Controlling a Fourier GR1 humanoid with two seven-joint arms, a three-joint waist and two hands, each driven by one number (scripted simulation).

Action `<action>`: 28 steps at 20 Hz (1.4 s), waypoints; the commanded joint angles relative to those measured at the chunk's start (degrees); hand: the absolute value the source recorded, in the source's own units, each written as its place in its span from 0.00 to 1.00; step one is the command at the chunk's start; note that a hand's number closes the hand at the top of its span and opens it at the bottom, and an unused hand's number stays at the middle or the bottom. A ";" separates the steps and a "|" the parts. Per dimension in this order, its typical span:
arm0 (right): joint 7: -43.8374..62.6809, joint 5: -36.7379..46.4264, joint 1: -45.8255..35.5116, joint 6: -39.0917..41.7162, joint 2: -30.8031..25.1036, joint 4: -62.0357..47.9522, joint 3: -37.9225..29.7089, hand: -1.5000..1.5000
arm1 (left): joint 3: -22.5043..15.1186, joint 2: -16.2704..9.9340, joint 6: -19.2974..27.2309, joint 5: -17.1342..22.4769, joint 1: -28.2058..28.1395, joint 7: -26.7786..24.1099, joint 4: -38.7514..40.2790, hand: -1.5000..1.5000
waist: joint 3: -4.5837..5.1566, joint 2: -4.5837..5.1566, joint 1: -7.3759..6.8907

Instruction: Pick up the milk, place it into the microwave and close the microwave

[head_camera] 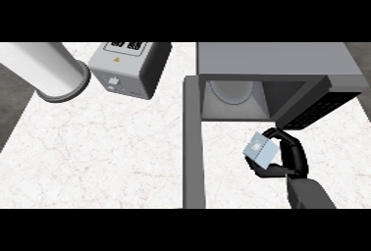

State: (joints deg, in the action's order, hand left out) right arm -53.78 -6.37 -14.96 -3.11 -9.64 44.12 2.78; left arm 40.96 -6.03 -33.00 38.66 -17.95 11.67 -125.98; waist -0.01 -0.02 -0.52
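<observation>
Pale blue milk (pixel 260 149) sits clasped in my right hand (pixel 288 156), lifted just in front of the microwave (pixel 275 61) mouth. I judge pickup done; still left are setting it inside and swinging the open door (pixel 193 142) closed.

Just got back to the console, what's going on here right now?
The right hand is curled round the milk carton and holds it in front of the microwave, whose door stands wide open. The carton is not inside yet; the plate in the cavity is bare. The left hand is out of view. A toaster stands at the left.
</observation>
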 commanded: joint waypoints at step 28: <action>28.73 19.16 -35.41 -22.73 5.08 -12.04 -1.10 1.00 | 2.79 -1.56 -2.46 -0.65 3.97 0.29 5.31 0.00 | -0.03 0.84 -2.16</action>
State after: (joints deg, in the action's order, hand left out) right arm -26.14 10.23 -41.57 -21.71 -5.32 41.42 3.24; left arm 43.71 -6.63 -35.24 38.48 -15.30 12.32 -121.88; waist -0.28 0.64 -1.49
